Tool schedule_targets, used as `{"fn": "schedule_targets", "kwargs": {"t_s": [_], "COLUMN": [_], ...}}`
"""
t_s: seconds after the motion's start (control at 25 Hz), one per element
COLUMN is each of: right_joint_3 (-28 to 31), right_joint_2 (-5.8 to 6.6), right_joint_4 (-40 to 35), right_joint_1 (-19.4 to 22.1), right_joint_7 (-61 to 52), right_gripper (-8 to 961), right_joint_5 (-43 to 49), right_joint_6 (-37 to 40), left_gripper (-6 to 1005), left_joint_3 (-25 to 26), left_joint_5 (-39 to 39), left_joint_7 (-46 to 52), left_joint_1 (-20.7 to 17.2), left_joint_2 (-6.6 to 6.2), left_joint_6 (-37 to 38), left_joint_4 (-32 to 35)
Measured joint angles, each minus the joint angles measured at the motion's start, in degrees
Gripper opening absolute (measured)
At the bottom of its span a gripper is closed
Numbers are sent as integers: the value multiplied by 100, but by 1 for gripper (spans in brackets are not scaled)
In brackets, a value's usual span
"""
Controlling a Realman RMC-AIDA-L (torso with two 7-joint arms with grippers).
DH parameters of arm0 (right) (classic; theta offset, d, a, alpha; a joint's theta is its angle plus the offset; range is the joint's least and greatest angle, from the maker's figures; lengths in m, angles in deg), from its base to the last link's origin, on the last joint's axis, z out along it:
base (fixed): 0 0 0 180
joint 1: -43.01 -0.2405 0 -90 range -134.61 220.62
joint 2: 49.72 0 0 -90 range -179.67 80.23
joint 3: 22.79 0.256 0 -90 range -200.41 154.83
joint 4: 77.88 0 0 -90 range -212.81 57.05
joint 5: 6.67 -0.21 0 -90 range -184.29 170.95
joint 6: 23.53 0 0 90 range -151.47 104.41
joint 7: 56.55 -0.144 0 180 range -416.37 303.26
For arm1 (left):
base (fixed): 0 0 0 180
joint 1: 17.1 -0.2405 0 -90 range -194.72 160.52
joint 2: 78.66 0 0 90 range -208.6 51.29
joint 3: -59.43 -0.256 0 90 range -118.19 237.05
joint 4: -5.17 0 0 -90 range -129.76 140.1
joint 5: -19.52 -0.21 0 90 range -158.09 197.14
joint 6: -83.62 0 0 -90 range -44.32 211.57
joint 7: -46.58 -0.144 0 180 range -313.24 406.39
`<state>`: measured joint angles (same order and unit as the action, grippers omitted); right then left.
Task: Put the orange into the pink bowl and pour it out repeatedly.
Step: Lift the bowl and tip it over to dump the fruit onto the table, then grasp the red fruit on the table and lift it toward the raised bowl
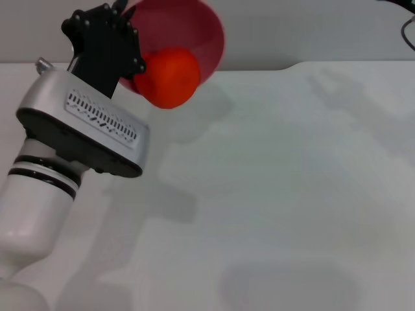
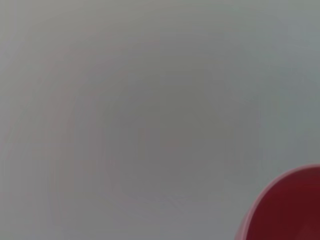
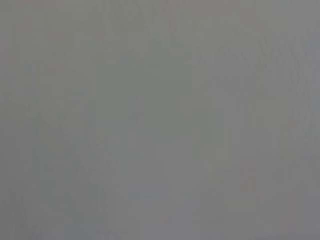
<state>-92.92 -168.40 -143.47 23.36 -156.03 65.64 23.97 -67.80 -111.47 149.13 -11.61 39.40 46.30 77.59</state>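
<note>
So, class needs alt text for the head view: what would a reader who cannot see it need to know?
The left gripper holds the pink bowl tipped above the white table, with the orange at its lower rim, spilling out. Only a bit of the right arm is visible, at the top right corner.

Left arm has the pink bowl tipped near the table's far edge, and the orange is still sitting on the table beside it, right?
Not quite. In the head view the orange sits at the mouth of the tipped pink bowl, not on the table; the left gripper is at the bowl.

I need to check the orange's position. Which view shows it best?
The head view: the orange sits at the tilted pink bowl's mouth, beside the left gripper. The left wrist view shows only bowl; the right wrist view shows neither.
</note>
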Motion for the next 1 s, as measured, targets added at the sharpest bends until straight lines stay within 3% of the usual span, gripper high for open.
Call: {"fn": "schedule_targets", "kwargs": {"t_s": [0.32, 1.0], "right_joint_3": [8, 26], "right_joint_2": [4, 3], "right_joint_4": [53, 99], "right_joint_1": [-13, -56], "right_joint_7": [86, 116], "right_gripper": [459, 459], "right_joint_5": [-55, -60], "right_joint_6": [29, 82], "left_gripper": [41, 41], "left_joint_3": [-448, -461], "left_joint_5": [-6, 45], "left_joint_7": [-262, -90], "left_joint_1": [362, 435], "left_joint_2": [38, 22], "left_joint_6": [-1239, -1358], "left_joint_4": [-691, -705]}}
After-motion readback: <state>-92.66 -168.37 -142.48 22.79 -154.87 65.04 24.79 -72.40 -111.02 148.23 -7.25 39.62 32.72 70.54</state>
